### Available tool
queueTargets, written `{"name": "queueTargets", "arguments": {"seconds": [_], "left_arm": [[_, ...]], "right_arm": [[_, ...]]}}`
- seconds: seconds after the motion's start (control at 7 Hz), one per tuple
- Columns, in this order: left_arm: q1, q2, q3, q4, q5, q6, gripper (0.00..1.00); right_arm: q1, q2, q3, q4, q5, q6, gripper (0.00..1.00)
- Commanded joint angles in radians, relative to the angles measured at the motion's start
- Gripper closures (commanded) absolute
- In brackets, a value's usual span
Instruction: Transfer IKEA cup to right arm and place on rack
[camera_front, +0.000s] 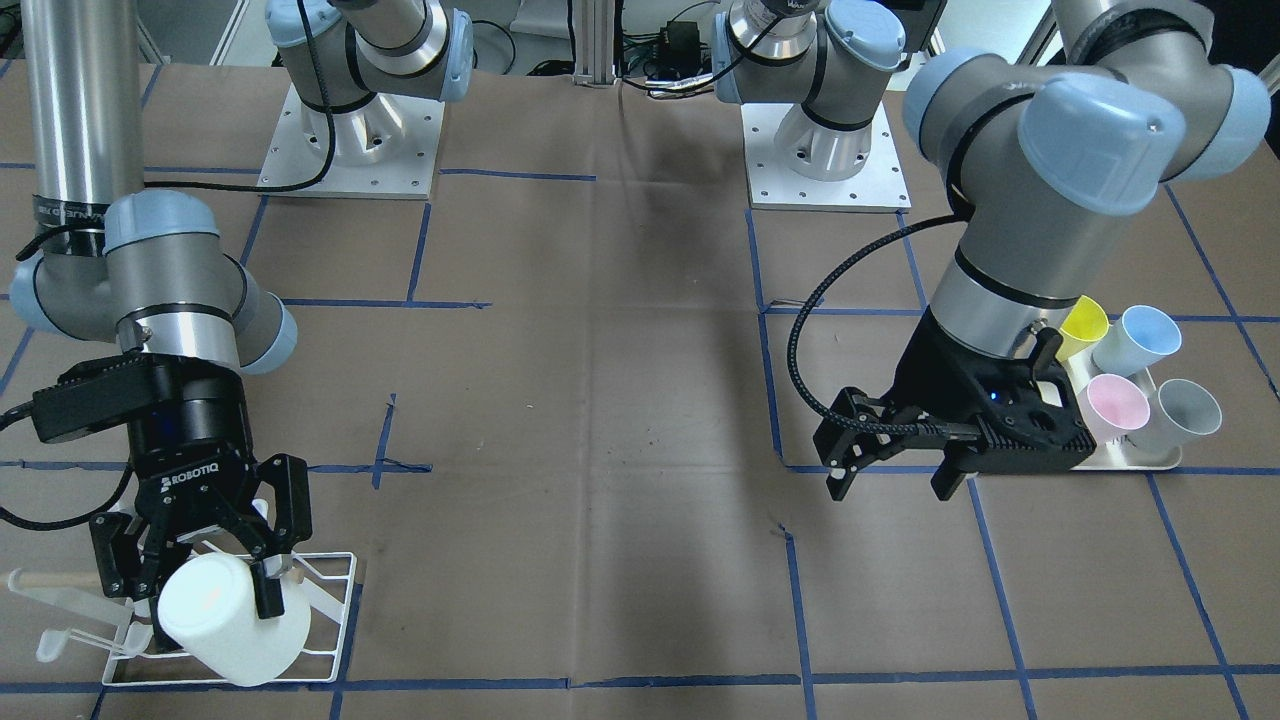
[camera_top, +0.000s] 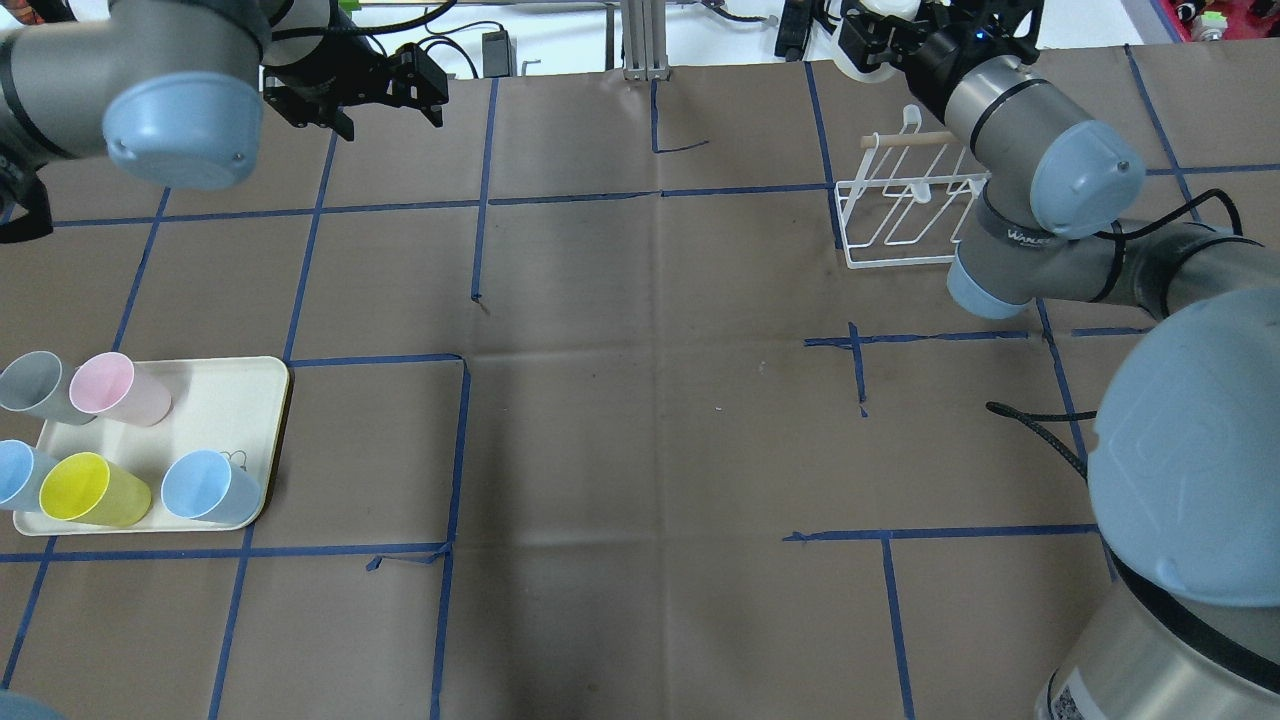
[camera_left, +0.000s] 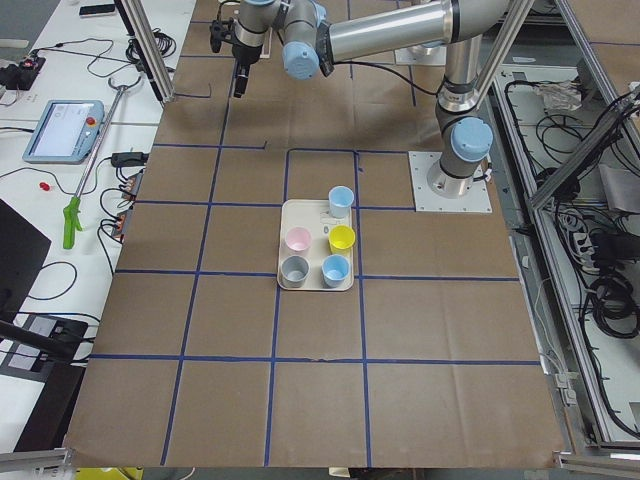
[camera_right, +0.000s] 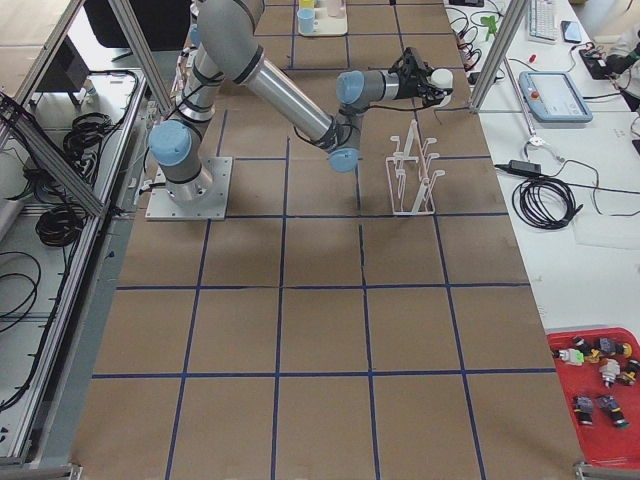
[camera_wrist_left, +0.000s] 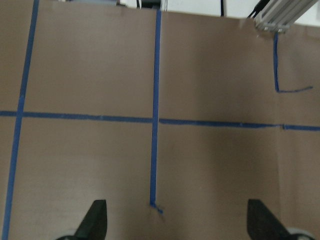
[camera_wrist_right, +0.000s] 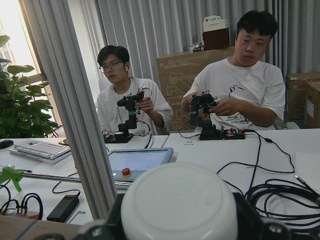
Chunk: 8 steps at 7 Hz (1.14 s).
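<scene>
The white IKEA cup (camera_front: 225, 625) is held tilted on its side between the fingers of my right gripper (camera_front: 200, 590), which is shut on it. The cup hangs just over the operators'-side end of the white wire rack (camera_front: 335, 590), near the wooden dowel (camera_front: 55, 578). Seen from overhead, the right gripper (camera_top: 875, 45) and cup (camera_top: 858, 58) sit beyond the rack (camera_top: 905, 215). The right wrist view shows the cup's rounded end (camera_wrist_right: 180, 207) filling the jaws. My left gripper (camera_front: 890, 485) hovers open and empty over bare table, its fingertips (camera_wrist_left: 97, 220) wide apart.
A cream tray (camera_top: 215, 400) at the robot's left holds grey, pink, yellow and blue cups (camera_top: 95, 490). Two people (camera_wrist_right: 240, 95) sit at a white desk beyond the table's far edge, with cables and a teach pendant (camera_wrist_right: 137, 162) on it.
</scene>
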Motion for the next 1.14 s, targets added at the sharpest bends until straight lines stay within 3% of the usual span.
{"name": "queueTargets", "arguments": {"seconds": [0.0,0.57,0.86,1.0], "left_arm": [[-0.011,0.06,0.111,-0.371,0.087,-0.012,0.01],[-0.008,0.166,-0.008,-0.388,0.084,0.005,0.01],[0.031,0.246,-0.138,-0.298,0.08,0.074,0.01],[0.102,0.289,-0.222,-0.261,0.08,0.123,0.01]], "right_arm": [[-0.037,0.046,0.004,-0.001,0.005,-0.089,0.61],[-0.057,0.06,0.002,0.008,0.002,-0.103,0.61],[-0.065,0.075,0.004,0.008,0.005,-0.101,0.6],[-0.066,0.09,0.007,0.008,0.022,-0.101,0.6]]}}
